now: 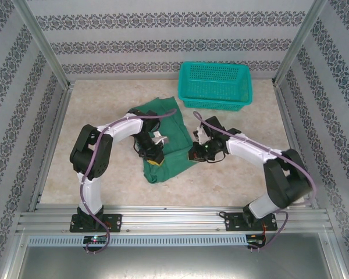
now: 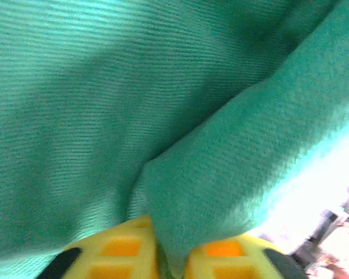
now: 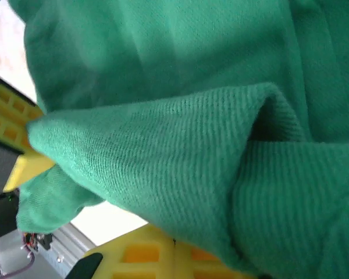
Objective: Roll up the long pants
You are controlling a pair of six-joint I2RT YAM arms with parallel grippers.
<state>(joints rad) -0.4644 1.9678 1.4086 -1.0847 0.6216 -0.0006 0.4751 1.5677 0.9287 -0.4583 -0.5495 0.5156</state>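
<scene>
Green long pants (image 1: 170, 131) lie bunched mid-table, with the teal mesh basket (image 1: 215, 86) at their one o'clock; the left gripper (image 1: 153, 154) pinches a fold at their six o'clock end; the right gripper (image 1: 198, 152) is clamped on their four o'clock edge.

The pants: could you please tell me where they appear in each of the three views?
Top external: pants mid-table, between left gripper and right gripper, nearer than the basket.
Left wrist: pants across the upper picture, a fold dropping between its yellow fingers at the bottom.
Right wrist: pants across the middle, a thick fold above its yellow fingers.
Shared landmark: the pale table, bright beside the pants in both wrist views.
</scene>
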